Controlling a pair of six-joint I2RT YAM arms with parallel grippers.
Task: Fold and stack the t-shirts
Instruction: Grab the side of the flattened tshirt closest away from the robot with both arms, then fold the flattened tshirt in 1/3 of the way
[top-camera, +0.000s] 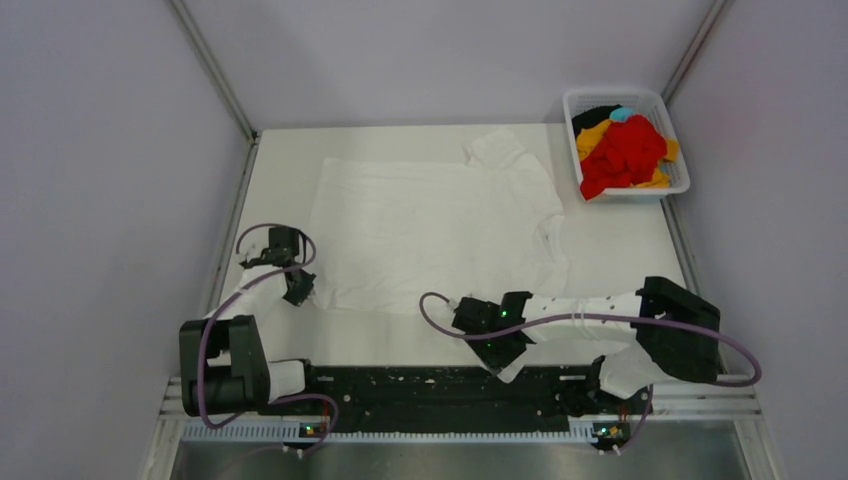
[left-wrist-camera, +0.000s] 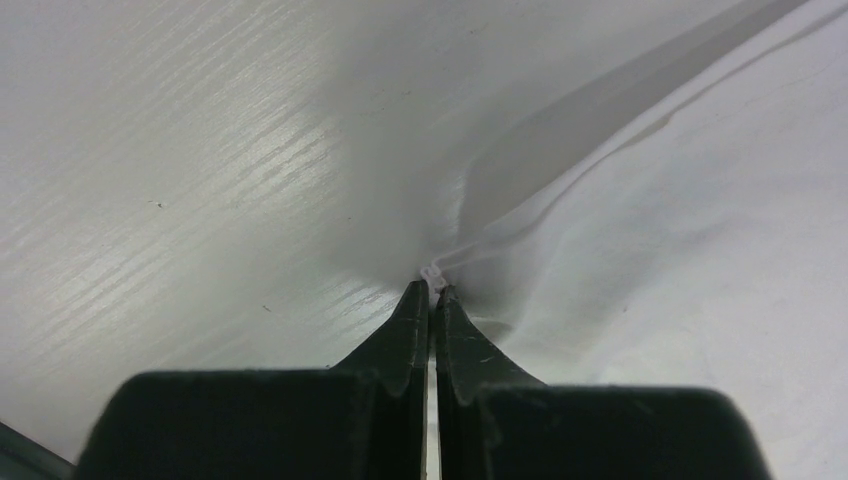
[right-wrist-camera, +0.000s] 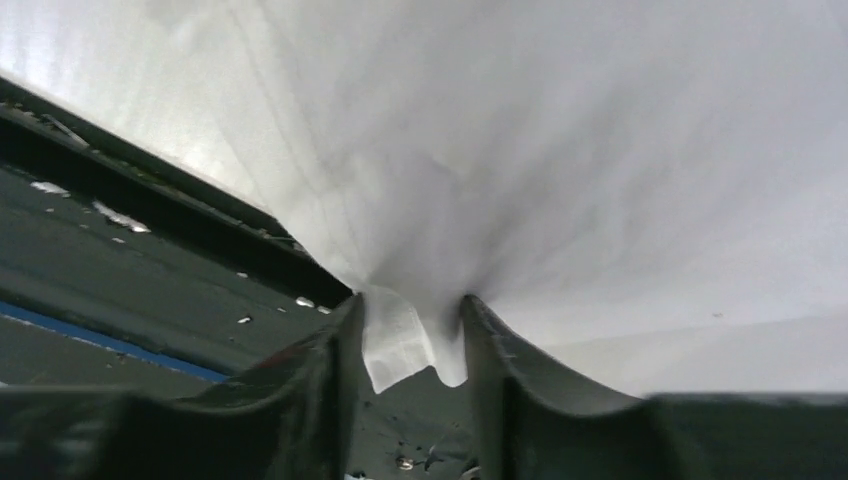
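Left gripper: clamped on white shirt (top-camera: 430, 225) edge; right gripper: closing on it. Spread flat ahead, unfolded. Other shirts (top-camera: 622, 155) in basket (top-camera: 571, 125) beyond. Nothing stacked.

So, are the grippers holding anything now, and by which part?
Only the left one holds the white t-shirt: the left gripper pinches its near-left corner, the right gripper is closing on a bunched fold of its near edge.

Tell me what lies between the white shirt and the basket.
Nothing but a narrow strip of bare table separates the white shirt from the basket; the top view shows it.
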